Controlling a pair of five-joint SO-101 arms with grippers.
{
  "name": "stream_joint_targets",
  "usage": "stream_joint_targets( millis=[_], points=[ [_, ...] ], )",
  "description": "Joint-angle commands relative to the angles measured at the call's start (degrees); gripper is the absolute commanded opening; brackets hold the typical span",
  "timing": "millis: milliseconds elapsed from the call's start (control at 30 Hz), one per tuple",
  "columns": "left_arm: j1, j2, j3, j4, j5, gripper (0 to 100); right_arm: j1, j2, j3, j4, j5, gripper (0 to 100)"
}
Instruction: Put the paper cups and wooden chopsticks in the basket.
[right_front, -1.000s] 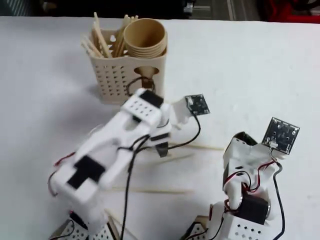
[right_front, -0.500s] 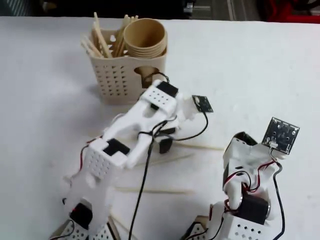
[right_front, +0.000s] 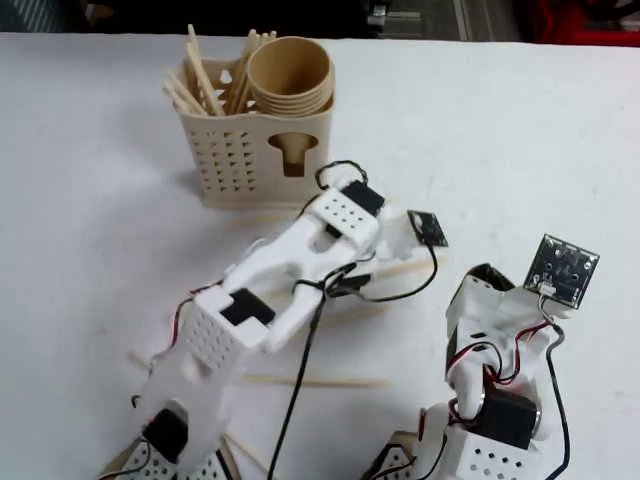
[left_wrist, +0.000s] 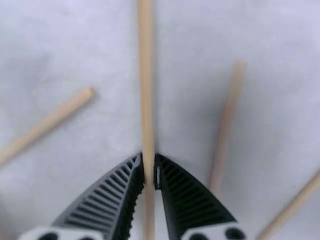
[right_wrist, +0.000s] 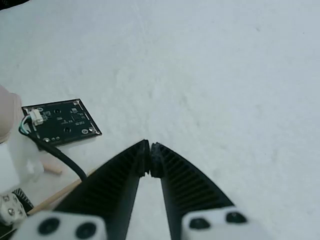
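L gripper (left_wrist: 149, 175) clenched on a chopstick (left_wrist: 145, 75), mid-worktop (right_front: 520, 130). Other loose sticks (left_wrist: 226, 125) lie beside it. R gripper (right_wrist: 150, 155) pinched tight, empty, by front-right corner. Basket (right_front: 245, 160) w/ cups (right_front: 290, 70) sits near far-left edge.

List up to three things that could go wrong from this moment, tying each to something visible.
1. The left gripper pinches the chopstick with its fingertips alone; the long stick could pivot or slip once lifted.
2. A second chopstick lies close beside the gripper, so it may get nudged or dragged along.
3. The basket holds a stack of paper cups and many standing chopsticks; the new one could catch on them or on the rim going in.
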Motion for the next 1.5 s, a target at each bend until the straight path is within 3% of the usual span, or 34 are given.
stream_joint_targets(
  millis=[0, 533, 767, 967, 1200, 1467],
  points=[
    [1.89, -3.12, 0.62, -0.09, 1.58, 2, 0.48, -0.22, -0.18, 0.66, 0.18, 2.1],
    [0.75, -29.85, 0.18, 6.51, 5.19, 2, 0.48, -0.22, -0.18, 0.75, 0.18, 2.1],
    [-5.67, -44.53, -0.7, 5.36, 7.21, 2, 0.48, -0.22, -0.18, 0.66, 0.18, 2.1],
    [-14.11, -51.21, -11.34, 2.64, 12.48, 2, 0.48, -0.22, -0.18, 0.57, 0.18, 2.1],
    [-22.55, -51.3, -20.4, -8.62, 21.36, 2, 0.48, -0.22, -0.18, 0.57, 0.18, 2.1],
    [-27.91, -51.21, -11.78, -29.54, 31.47, 2, 0.48, -0.22, -0.18, 0.57, 0.18, 2.1]
  ],
)
